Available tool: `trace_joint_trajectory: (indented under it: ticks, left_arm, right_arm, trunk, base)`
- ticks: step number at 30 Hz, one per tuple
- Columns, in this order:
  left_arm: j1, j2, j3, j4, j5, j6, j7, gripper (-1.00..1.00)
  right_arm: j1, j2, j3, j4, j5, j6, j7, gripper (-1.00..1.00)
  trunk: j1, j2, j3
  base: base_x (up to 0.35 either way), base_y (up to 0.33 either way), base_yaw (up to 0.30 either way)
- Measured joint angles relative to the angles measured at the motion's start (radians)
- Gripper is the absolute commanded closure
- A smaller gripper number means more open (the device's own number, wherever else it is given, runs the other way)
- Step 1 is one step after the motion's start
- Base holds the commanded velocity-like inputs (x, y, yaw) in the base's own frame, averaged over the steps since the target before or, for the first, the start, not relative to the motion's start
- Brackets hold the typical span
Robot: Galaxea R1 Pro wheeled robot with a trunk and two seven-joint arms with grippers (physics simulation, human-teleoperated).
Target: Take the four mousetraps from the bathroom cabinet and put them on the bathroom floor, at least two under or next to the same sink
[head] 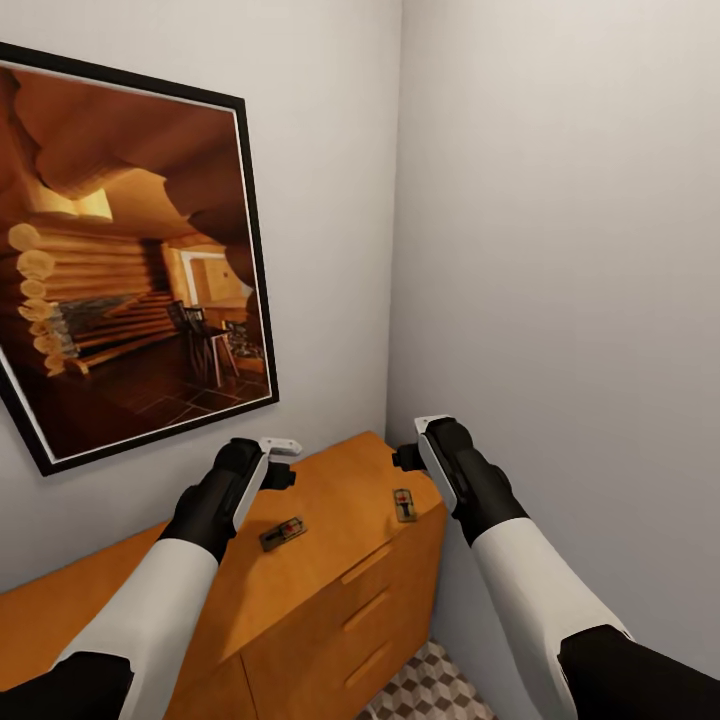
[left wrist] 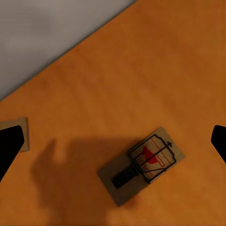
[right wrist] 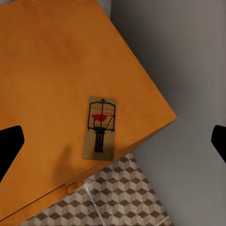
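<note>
At least three mousetraps lie flat on the smooth top of the orange-brown wooden cabinet [head: 330,560], well apart from each other; one mousetrap [head: 283,532] sits just below the left gripper [head: 283,462], another mousetrap [head: 404,504] lies near the cabinet's front right corner, beside the right gripper [head: 418,442]; each trap carries a thin metal frame and a red patch. Both grippers hover above the cabinet top, touching no trap; in the wrist views each gripper's fingers stand wide apart. The cabinet stands in a corner of pale grey walls; a black-framed picture [head: 125,270] of a log cabin interior hangs above it; cube-patterned bathroom floor [head: 430,690] tiles show below the cabinet front.
</note>
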Motion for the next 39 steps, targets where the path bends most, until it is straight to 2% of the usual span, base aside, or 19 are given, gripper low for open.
trace_joint_trajectory:
  ticks: [16,39]
  left_arm:
    - [0.008,-0.011,0.0,0.0,0.0,-0.001,0.0,-1.0]
    - [0.035,-0.012,0.001,0.0,0.003,-0.02,0.001,-1.0]
  right_arm:
    - [0.0,0.0,0.0,0.0,0.0,0.0,0.0,-1.0]
    - [0.0,0.0,0.001,0.0,0.0,0.001,-0.003,-1.0]
  trunk:
    - [0.0,0.0,0.0]
    - [0.0,0.0,0.0]
  base:
    - [0.098,0.018,0.0]
    - [0.008,0.002,0.0]
